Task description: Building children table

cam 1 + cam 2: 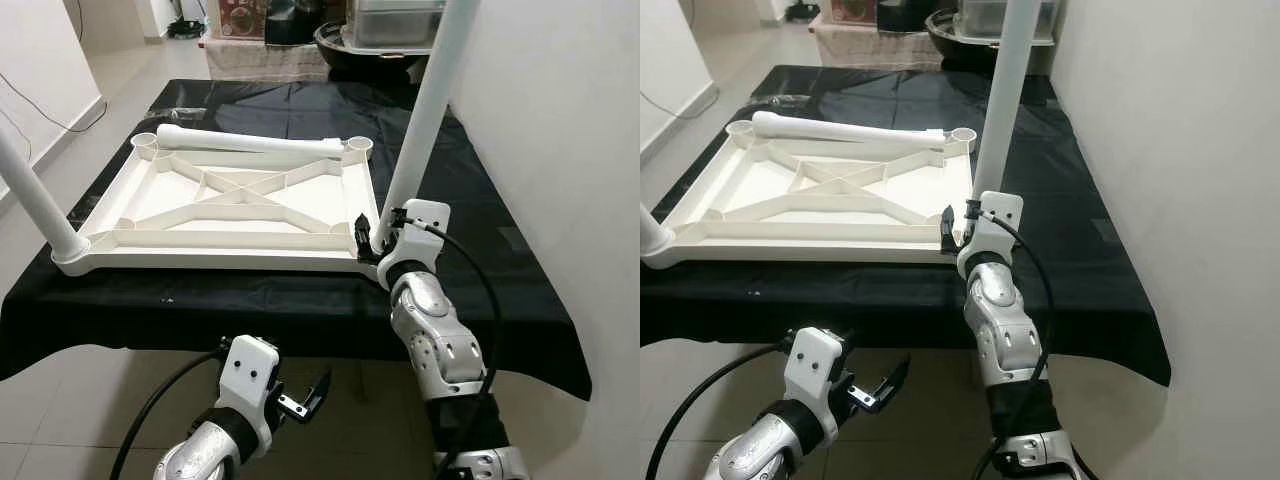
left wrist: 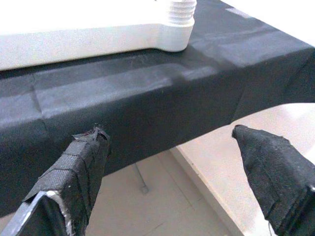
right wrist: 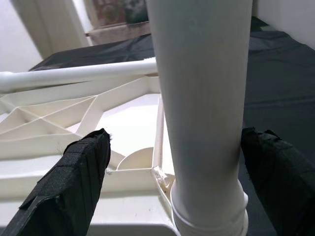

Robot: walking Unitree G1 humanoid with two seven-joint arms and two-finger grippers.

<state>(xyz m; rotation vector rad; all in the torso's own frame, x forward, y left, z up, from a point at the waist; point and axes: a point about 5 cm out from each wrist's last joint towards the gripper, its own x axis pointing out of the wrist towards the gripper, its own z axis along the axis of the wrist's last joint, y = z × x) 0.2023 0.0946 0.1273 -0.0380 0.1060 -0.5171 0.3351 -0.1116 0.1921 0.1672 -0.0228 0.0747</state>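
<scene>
Black-draped worktop (image 1: pixel 480 260) holds upturned tabletop (image 1: pixel 230 205). Right gripper (image 3: pixel 172 167) fingers wide around corner leg (image 1: pixel 420 120), left gripper (image 2: pixel 172 162) wide, idle. Unheld leg may tip.

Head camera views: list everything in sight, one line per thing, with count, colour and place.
tabletop: one, white, upside down on the black cloth.
screwed-in legs: two, white, in the near-left and near-right corners.
loose leg: one, white, lying along the tabletop's far edge.
black cloth: one, covering the work surface.
left end effector: one, black fingers, open, below the cloth's near edge.
right end effector: one, black fingers, open around the near-right leg's base.
</scene>
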